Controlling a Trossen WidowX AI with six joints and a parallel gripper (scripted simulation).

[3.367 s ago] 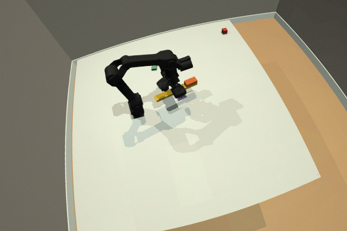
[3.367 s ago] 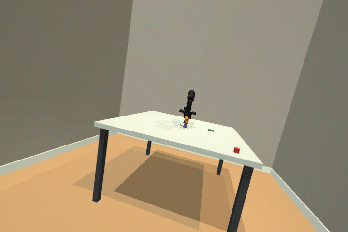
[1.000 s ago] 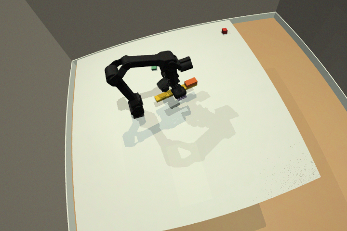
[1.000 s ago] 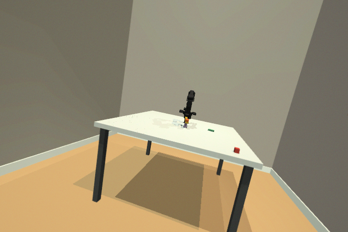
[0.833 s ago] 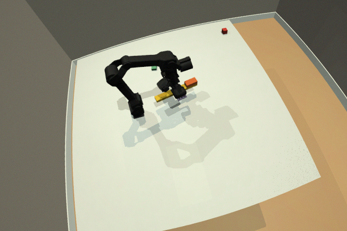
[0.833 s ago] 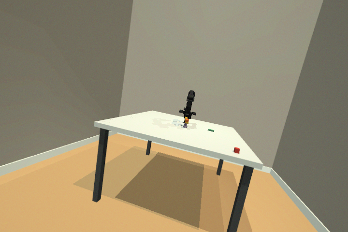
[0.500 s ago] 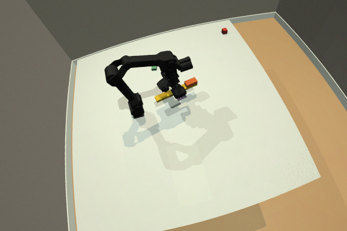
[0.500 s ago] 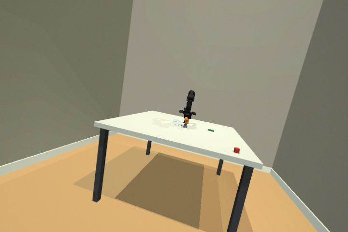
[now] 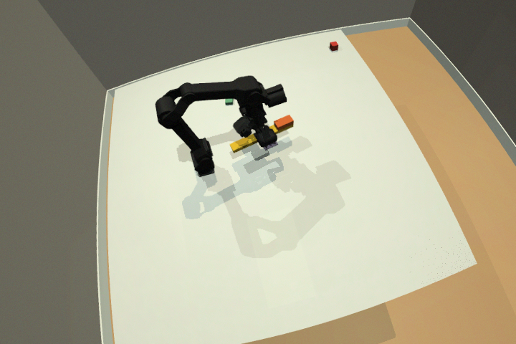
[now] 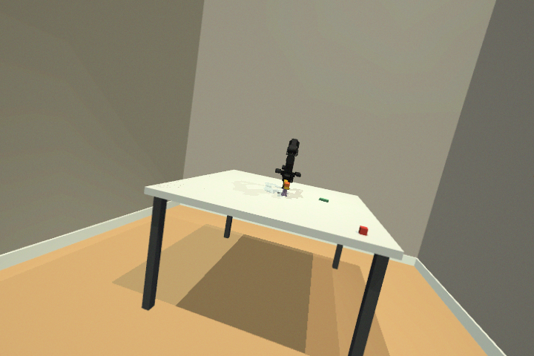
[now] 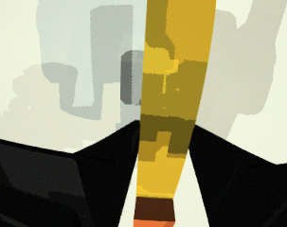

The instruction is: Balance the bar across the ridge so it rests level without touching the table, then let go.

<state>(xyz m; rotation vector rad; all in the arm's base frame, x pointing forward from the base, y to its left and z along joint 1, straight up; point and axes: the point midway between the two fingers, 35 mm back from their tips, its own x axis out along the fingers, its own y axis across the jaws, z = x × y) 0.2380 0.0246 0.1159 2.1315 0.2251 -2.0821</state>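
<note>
Top view has our gripper (image 9: 259, 137) (image 10: 285, 180) (image 11: 165, 128) clamped on the bar (image 9: 242, 143) (image 10: 285, 188) (image 11: 181, 90), orange block (image 9: 284, 121) (image 10: 286, 185) (image 11: 154, 223) towards the table's (image 9: 368, 259) (image 10: 208, 197) (image 11: 15, 38) right edge, ridge (image 9: 271, 144) (image 10: 284, 193) seemingly underneath.

yellow bar (image 9: 242, 143) (image 10: 285, 182) (image 11: 173, 95), orange block (image 9: 283, 122) (image 10: 286, 185) (image 11: 154, 223), purple ridge (image 9: 271, 145) (image 10: 284, 192), red cube (image 9: 333, 46) (image 10: 363, 230), green piece (image 9: 228, 102) (image 10: 323, 199), white tabletop (image 9: 177, 263) (image 10: 233, 201) (image 11: 261, 137)

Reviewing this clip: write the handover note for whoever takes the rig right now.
Gripper: shut on the yellow bar, not released.
Bar: off the table, with an orange block on one end.
Ridge: apparently the purple piece under the bar; contact is unclear.
Done: bar grasped and brought over the purple piece.
Left: confirm it rests level, allowing for the weighted end, then let go.
</note>
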